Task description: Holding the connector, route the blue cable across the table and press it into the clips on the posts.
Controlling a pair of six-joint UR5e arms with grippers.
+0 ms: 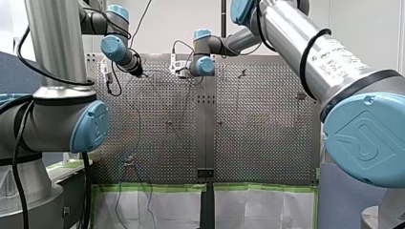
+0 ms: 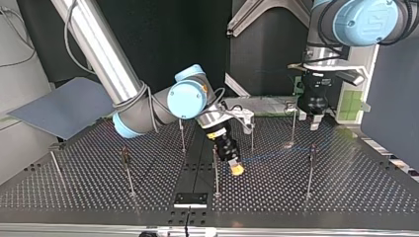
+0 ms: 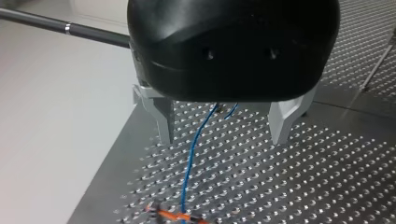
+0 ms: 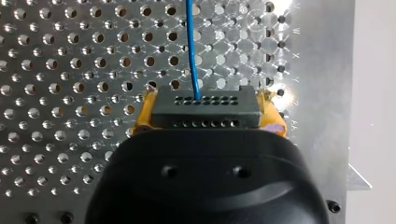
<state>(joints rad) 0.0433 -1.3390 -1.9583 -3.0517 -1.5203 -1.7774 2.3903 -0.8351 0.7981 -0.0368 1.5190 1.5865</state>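
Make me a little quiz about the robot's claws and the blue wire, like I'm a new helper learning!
1. True or false: my right claw is shut on the connector.
2. Pick one: what colour is the cable coming out of the connector? A red, B blue, C green.
3. Fill the gap: in the left wrist view, my left claw is ____ (open or shut).

Key: 1 true; 2 B; 3 open.
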